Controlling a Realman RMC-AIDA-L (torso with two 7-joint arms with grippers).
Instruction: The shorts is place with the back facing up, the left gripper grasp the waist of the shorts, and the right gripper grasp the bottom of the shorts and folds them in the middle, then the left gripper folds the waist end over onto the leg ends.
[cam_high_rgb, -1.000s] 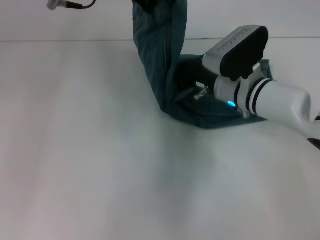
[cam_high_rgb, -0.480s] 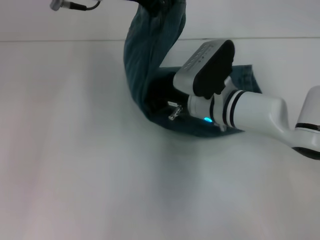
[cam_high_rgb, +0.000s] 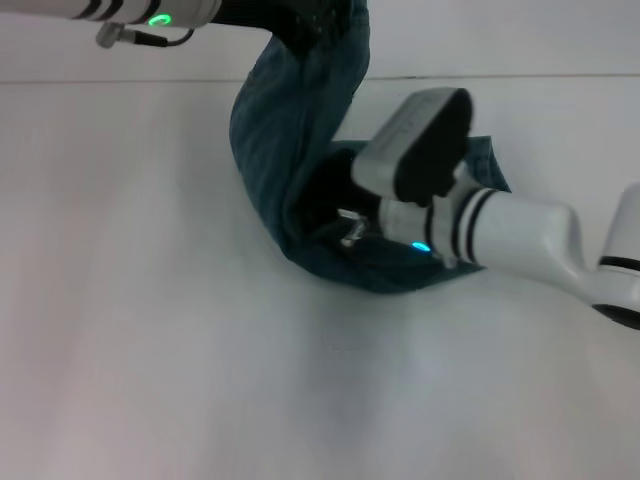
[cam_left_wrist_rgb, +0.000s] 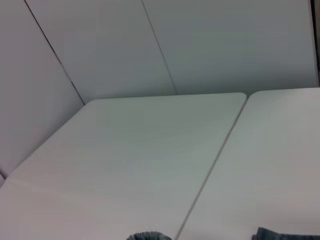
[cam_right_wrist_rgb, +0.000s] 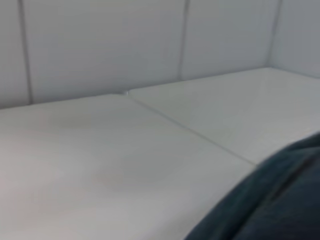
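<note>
The blue denim shorts (cam_high_rgb: 275, 170) rise from the table in a tall curved band. Their upper end hangs from my left gripper (cam_high_rgb: 305, 14) at the top edge of the head view, which is shut on the cloth; the green ring on that wrist (cam_high_rgb: 158, 18) glows to its left. The lower end lies flat on the table under my right arm (cam_high_rgb: 510, 235). My right gripper (cam_high_rgb: 335, 205) reaches into the dark hollow of the fold, where shadow and denim hide it. A strip of denim (cam_right_wrist_rgb: 280, 200) fills a corner of the right wrist view, and a sliver of denim (cam_left_wrist_rgb: 282, 233) shows in the left wrist view.
The white table (cam_high_rgb: 150, 330) stretches around the shorts, with a seam (cam_high_rgb: 100, 80) to a second tabletop behind it. Pale wall panels (cam_left_wrist_rgb: 200, 45) stand beyond the tables. The right arm's camera housing (cam_high_rgb: 415, 140) sits above the flat part of the shorts.
My right arm has slid left along the table, pushing deeper into the fold. The hanging denim has bowed out to the left. My left wrist's green ring has come into view at the top.
</note>
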